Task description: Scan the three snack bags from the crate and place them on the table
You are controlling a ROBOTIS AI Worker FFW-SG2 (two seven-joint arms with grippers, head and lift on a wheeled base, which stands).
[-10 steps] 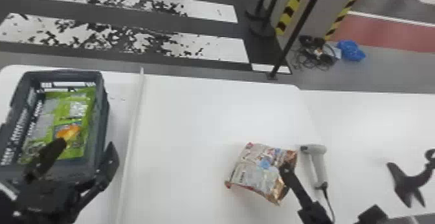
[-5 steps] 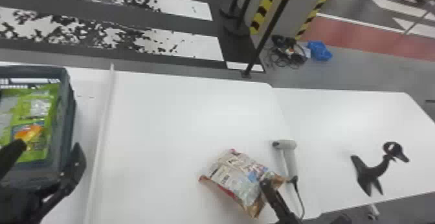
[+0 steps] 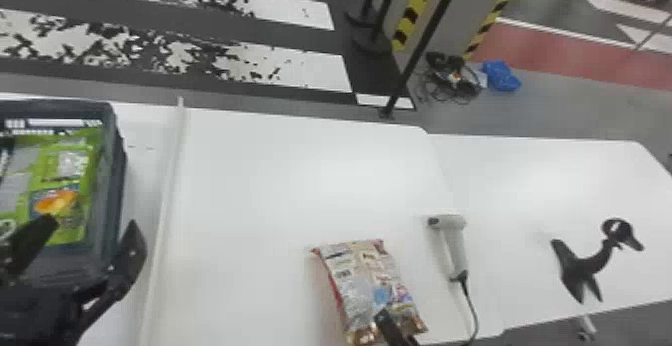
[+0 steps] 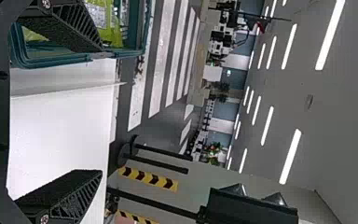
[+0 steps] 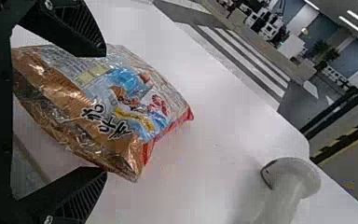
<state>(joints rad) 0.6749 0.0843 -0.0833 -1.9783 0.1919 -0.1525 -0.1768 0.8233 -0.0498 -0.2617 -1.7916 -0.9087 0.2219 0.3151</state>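
In the head view, my left gripper (image 3: 92, 224) stands at the near side of the crate (image 3: 116, 180), which holds green snack packaging (image 3: 70, 165). In the left wrist view that gripper (image 4: 101, 109) is open, nothing between its fingers. The silver, gold and red snack bag (image 3: 365, 280) lies on the table, with a finger of my right gripper (image 3: 391, 326) over its near end. In the right wrist view the right gripper (image 5: 105, 113) has its fingers wide apart, the bag (image 5: 121, 102) lying between and below them. The scanner (image 3: 452, 245) lies right of the bag.
A pale raised strip (image 3: 167, 190) runs across the table (image 3: 280, 180) between crate and bag. The scanner's cable (image 3: 472, 310) trails to the near edge. A black stand (image 3: 582, 265) is at the right. Posts (image 3: 425, 45) rise beyond the table.
The head view has swung to the right. The snack bag has turned and sits nearer the table's near edge, the right gripper moving along with it. The left gripper remains by the crate.
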